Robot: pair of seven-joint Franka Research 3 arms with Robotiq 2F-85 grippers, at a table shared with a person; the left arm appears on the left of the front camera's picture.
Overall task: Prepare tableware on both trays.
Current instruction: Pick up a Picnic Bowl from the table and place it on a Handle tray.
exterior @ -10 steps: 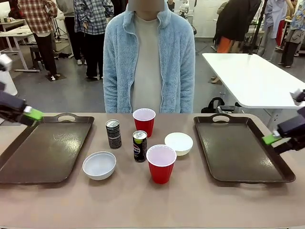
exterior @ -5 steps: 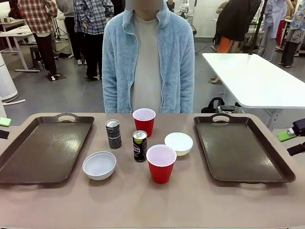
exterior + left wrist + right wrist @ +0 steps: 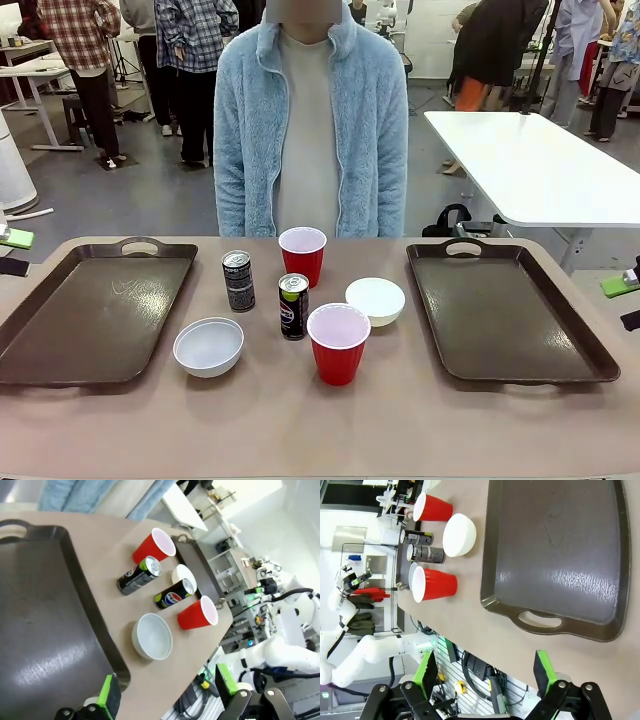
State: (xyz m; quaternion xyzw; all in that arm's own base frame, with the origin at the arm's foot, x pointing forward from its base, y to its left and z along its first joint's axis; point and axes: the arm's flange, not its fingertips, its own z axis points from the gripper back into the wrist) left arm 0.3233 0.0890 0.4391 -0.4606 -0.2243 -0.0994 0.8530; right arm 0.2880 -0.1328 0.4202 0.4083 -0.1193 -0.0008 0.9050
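Observation:
Two dark brown trays lie bare, one at the left (image 3: 95, 310) and one at the right (image 3: 505, 310). Between them stand two red cups (image 3: 302, 255) (image 3: 338, 343), two white bowls (image 3: 208, 346) (image 3: 375, 300) and two dark cans (image 3: 238, 281) (image 3: 293, 306). My left gripper (image 3: 10, 252) is at the picture's left edge, open, off the table's side. My right gripper (image 3: 626, 302) is at the right edge, also open. In the left wrist view the open gripper (image 3: 167, 687) hangs over the tray's (image 3: 40, 620) near corner. In the right wrist view the open gripper (image 3: 485, 672) is beyond the tray's (image 3: 555, 555) handle end.
A person in a light blue fleece (image 3: 310, 120) stands at the table's far side, hands not on the table. A white table (image 3: 530, 160) stands behind at the right. Bare tabletop (image 3: 320, 420) runs along the front edge.
Both arms have drawn outward: the left gripper left the left tray's rim for the picture's left edge, the right gripper slid away from the right tray. The tableware stayed put.

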